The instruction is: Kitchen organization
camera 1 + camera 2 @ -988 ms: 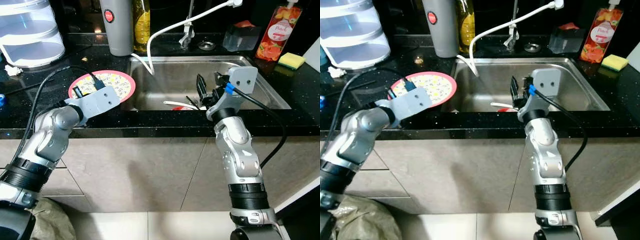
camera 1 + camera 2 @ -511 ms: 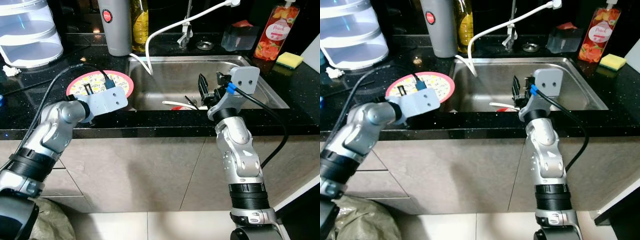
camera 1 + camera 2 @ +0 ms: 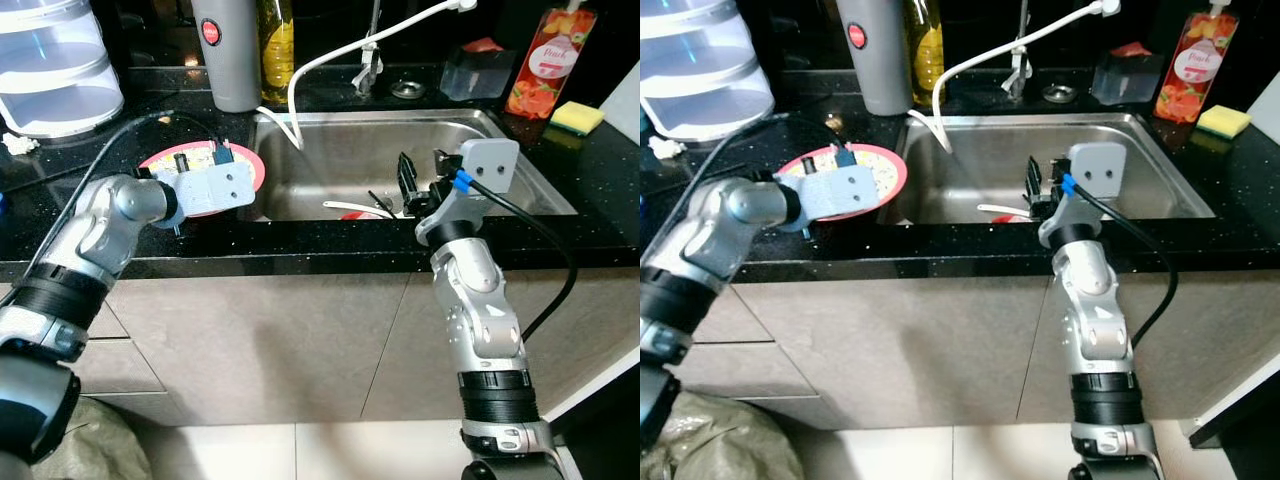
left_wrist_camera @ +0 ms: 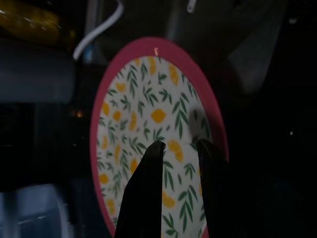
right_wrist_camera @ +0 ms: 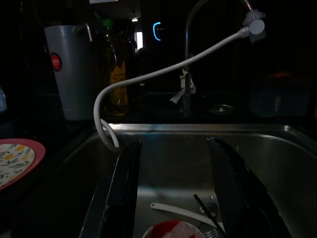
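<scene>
Plate (image 3: 243, 166), red-rimmed with a pattern of leaves and yellow fruit, lies flat on the black countertop (image 3: 90, 225) just beside the left rim of the steel sink (image 3: 520, 165). The left gripper (image 4: 179, 148) hangs right over the plate, its two black fingers (image 4: 146, 198) parted by a narrow gap with nothing between them; whether they touch the plate cannot be told. The right gripper (image 5: 173, 163) is held over the front edge of the sink, its fingers spread wide and empty, pointing toward the back wall. In the basin below it lie a white utensil (image 5: 178, 210), a dark utensil and a red-and-white dish (image 5: 171, 230). A white hose (image 3: 340, 50) curves from the tap down into the sink's left back corner. Along the back of the countertop stand a grey jug (image 3: 228, 55) with a red dot, a yellow oil bottle (image 3: 277, 45), a peach soap pouch (image 3: 540, 65) and a yellow sponge (image 3: 578, 118); a clear stacked container (image 3: 55, 65) sits at the far left.
</scene>
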Motion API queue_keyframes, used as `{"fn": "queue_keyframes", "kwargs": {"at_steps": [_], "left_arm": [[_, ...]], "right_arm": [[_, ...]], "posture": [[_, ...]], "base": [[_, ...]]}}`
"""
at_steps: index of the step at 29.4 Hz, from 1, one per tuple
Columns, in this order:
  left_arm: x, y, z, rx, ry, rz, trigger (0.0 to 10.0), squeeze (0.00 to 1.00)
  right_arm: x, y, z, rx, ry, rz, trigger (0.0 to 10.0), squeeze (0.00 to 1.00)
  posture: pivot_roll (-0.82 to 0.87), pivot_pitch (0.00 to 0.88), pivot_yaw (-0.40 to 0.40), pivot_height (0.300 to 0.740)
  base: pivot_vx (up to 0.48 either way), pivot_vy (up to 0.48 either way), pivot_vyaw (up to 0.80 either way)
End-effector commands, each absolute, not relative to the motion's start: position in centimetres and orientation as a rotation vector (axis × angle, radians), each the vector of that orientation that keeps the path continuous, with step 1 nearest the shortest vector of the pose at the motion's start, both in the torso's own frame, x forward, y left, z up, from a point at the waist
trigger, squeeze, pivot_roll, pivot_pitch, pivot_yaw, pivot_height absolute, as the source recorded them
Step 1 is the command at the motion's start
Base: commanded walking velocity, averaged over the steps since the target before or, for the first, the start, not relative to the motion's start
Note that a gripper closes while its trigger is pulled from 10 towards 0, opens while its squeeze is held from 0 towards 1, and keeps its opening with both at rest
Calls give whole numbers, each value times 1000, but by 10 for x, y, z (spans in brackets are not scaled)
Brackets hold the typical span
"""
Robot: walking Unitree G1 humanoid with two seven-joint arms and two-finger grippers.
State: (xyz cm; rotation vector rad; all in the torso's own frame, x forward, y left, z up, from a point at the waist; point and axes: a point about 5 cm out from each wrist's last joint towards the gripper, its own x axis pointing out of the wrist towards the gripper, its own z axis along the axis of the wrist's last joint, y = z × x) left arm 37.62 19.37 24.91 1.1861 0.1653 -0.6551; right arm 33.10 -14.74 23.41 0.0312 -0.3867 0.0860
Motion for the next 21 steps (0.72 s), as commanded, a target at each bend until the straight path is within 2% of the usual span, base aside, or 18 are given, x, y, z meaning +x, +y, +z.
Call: {"fn": "queue_keyframes", "kwargs": {"at_steps": [1,10,21], "left_arm": [[378,200,251,1157,183,-665,10000,0],[386,206,243,1087,255,-692,10000,0],[387,196,253,1018,203,-754,10000,0]], "right_arm": [[329,-147,236,33,-402,86,10000,0],[328,-147,234,35,-398,81,10000,0],[329,-145,233,39,-398,84,10000,0]], "posture": [[101,0,27,740],[112,0,34,740],[116,0,30,740]], "base": [[0,0,0],[0,0,0],[0,0,0]]}}
